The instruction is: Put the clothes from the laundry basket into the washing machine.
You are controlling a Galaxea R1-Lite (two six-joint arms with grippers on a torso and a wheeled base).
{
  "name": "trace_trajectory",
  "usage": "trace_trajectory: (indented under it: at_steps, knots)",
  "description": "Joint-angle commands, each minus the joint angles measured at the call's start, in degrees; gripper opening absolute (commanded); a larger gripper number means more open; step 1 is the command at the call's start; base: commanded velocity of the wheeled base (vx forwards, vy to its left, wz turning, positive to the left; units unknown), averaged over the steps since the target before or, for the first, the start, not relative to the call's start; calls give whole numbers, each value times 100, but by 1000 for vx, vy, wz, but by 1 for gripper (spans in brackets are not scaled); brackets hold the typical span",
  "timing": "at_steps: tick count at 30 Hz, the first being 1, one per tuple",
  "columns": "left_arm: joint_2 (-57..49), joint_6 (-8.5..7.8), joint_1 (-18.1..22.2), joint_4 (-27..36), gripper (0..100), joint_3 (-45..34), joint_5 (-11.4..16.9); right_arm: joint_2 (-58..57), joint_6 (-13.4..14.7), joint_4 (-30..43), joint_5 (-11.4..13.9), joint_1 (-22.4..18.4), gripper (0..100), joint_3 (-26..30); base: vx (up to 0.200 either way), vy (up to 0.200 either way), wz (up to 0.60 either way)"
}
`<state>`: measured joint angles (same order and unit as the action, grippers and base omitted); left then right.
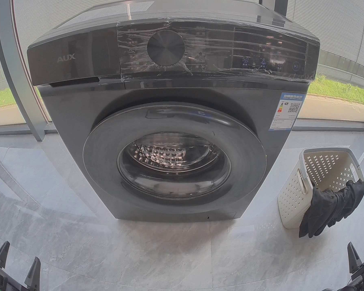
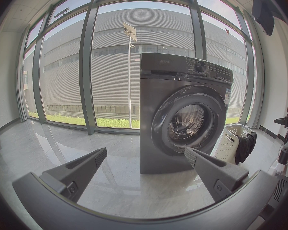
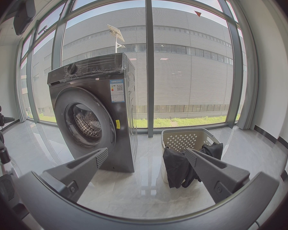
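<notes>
Well, the dark clothes [image 1: 331,209] hang over the near rim of the white laundry basket [image 1: 289,199], partly inside it and partly trailing down its outer wall, near and ahead of the right pincer [image 1: 362,241]. That pincer is released, fingers spread, with nothing between them. The left pincer [image 1: 20,255] is also released and empty, well above the floor [image 1: 149,255]. The washing machine [image 1: 170,89] stands ahead of it and toward its right, and the basket stands just beside the machine on the right pincer's side. The machine's round door [image 1: 174,162] looks shut, so it probably has to be opened before any cloth is carried across; I cannot tell which edge holds the catch. For the pick, the right pincer would do best to close on the thick bunch where the cloth crosses the rim, not on a loose trailing end. It should then lift straight up until the cloth hangs clear, since a light plastic basket may tip or drag along.
</notes>
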<state>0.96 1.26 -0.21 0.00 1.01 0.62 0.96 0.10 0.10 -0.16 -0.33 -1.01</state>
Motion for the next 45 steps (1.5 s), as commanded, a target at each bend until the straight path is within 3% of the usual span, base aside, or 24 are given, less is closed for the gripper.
trace_trajectory:
  at_steps: [1,8,20,32,40,42,44,45]
  knots:
    - [-96,6,3,9,100,-92,8,-70,-1,-1,-2,7,100,101,0,0,0]
    - [-96,-3,3,9,100,-92,-1,-70,-1,-1,-2,7,100,101,0,171,0]
    - [-96,-3,3,9,100,-92,-1,-70,-1,-1,-2,7,100,101,0,0,0]
    - [-96,6,12,0,100,-92,8,-61,-1,-1,-2,-11,100,101,200,0,0]
    - [-96,-11,3,0,100,-92,8,-61,17,8,-54,-20,100,101,0,0,0]
    - [-96,-3,3,0,100,-92,8,-96,61,-98,-28,-2,100,13,0,0,0]
    - [-96,-20,3,0,100,-92,8,27,236,-194,95,59,100,-1068,0,0,0]
    - [-96,-20,3,0,100,-92,8,97,263,-150,165,86,100,-1208,0,0,0]
